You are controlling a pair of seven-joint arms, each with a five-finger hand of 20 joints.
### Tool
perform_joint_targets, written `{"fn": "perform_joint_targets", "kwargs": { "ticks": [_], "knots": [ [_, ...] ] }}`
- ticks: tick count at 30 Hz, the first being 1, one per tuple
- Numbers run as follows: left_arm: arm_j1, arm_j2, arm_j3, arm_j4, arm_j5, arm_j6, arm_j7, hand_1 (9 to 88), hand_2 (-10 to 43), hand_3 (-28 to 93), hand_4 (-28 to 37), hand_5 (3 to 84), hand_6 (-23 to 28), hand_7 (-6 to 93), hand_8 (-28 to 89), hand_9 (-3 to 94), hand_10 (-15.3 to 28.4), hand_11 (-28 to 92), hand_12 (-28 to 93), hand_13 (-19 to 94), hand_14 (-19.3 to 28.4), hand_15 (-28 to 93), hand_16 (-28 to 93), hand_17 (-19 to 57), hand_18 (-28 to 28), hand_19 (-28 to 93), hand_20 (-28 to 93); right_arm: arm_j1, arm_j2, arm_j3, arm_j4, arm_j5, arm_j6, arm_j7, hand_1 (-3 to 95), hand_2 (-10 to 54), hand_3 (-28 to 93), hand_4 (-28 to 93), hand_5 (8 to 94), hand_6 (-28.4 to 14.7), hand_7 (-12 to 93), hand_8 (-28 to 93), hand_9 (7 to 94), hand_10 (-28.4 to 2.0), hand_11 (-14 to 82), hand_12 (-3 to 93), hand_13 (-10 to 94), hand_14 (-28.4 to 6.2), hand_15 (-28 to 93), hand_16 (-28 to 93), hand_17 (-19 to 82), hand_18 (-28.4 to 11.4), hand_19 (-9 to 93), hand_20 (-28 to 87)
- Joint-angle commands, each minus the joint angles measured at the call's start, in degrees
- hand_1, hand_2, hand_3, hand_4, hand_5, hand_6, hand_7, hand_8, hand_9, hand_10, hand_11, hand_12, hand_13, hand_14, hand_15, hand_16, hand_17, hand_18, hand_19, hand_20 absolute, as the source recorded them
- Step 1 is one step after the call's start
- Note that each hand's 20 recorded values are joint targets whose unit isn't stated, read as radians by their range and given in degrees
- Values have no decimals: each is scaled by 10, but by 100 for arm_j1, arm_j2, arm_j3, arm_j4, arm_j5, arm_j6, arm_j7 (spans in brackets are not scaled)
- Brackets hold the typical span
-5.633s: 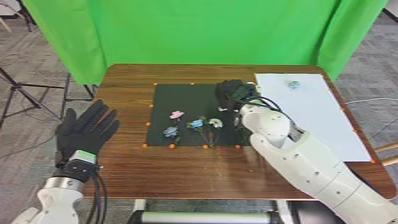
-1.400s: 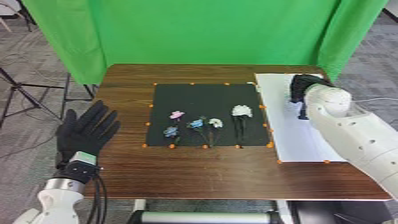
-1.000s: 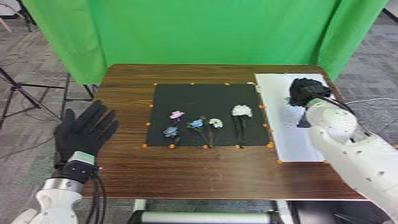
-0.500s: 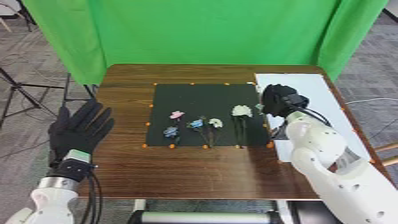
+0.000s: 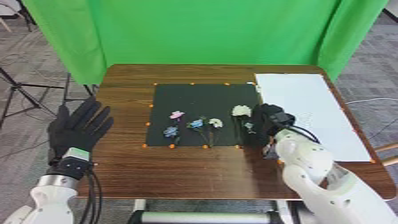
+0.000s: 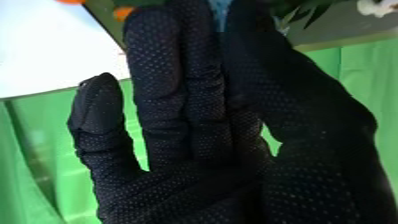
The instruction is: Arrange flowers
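In the head view my right hand (image 5: 277, 116) is over the right edge of the black mat (image 5: 191, 95). A small pale blue flower (image 5: 250, 125) hangs at its fingertips, beside the stem of a large white flower (image 5: 242, 110). Between thumb and fingers of my right hand (image 6: 204, 120), a bit of that blue flower (image 6: 219, 11) shows in the right wrist view. Left of these lie a pink flower (image 5: 177, 114), a blue one (image 5: 171, 132), another blue one (image 5: 196, 123) and a small white one (image 5: 216, 122). My left hand (image 5: 80, 127) is open, left of the table.
A white sheet (image 5: 311, 105) lies on the table's right side, beyond my right hand. Orange markers line the mat's and sheet's edges. The brown table (image 5: 195, 175) extends in front of the mat, and a green curtain (image 5: 213, 35) hangs behind.
My right hand has come from the white sheet leftward and nearer to the mat's right edge, carrying the small blue flower off the sheet. The mat's other flowers have stayed put.
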Motion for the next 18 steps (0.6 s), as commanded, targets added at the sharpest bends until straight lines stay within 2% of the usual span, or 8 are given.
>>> {"fn": "perform_joint_targets", "kwargs": {
  "ticks": [1,3,6,11,14,15,16,18],
  "knots": [
    [80,0,-3,-32,-79,67,57,271,130,677,-283,382,65,180,-103,320,114,183,94,232,134,330,-85,-66,128,313,82,-155,151,218,-284,-11,-157,135,532,-95,683,-283,638,-9,258,-135,804,-84,156,456,684,-68,491,399,333,-222,828,422],
    [118,6,-24,-27,-80,11,76,271,128,678,-283,381,64,180,-103,317,113,182,94,231,133,329,-84,-66,128,312,82,-189,178,276,-295,104,-217,33,525,-95,683,-283,628,-12,247,-137,796,-85,165,450,677,-73,504,385,330,-223,828,423],
    [118,16,-21,-19,-93,-36,109,270,125,678,-283,380,64,180,-102,316,112,181,94,231,134,328,-83,-67,128,311,82,-261,187,373,-367,196,-378,20,455,-95,739,-283,612,-17,219,-132,752,-101,259,370,666,-92,543,304,320,-225,821,427],
    [142,-1,-33,-32,-92,-3,108,266,125,677,-283,380,64,181,-102,317,112,180,96,231,134,327,-82,-67,129,310,83,-352,203,505,-540,362,-416,-76,397,-95,775,-283,602,-20,202,-128,728,-117,337,278,660,-97,553,282,314,-227,815,431],
    [152,-33,-40,-35,-99,-13,90,265,125,677,-283,381,64,181,-103,318,113,181,96,231,134,325,-81,-67,129,308,83,-383,191,609,-643,510,-513,-119,378,-95,768,-283,596,-24,191,-125,724,-119,345,262,658,-98,554,281,311,-229,814,432],
    [128,-38,-33,-33,-84,9,52,265,125,677,-283,381,64,180,-102,318,113,181,97,231,134,325,-81,-67,129,308,83,-453,200,670,-690,547,-428,-87,371,-95,760,-283,594,-25,188,-124,722,-118,346,261,657,-99,554,280,311,-229,814,432],
    [142,-21,-31,-38,-101,2,106,264,125,678,-283,381,64,180,-102,318,113,181,97,231,134,325,-81,-67,129,308,83,-451,194,701,-697,545,-356,-95,347,-95,746,-283,590,-27,182,-123,718,-124,340,258,654,-102,556,281,310,-230,813,433],
    [99,-2,-18,-19,-90,-6,114,265,125,677,-283,381,64,180,-102,319,112,180,97,231,134,324,-80,-67,129,308,84,-600,190,883,-748,648,59,-54,312,-95,739,-283,582,-34,173,-120,711,-128,334,254,648,-108,559,280,309,-232,813,434]
  ]
}}
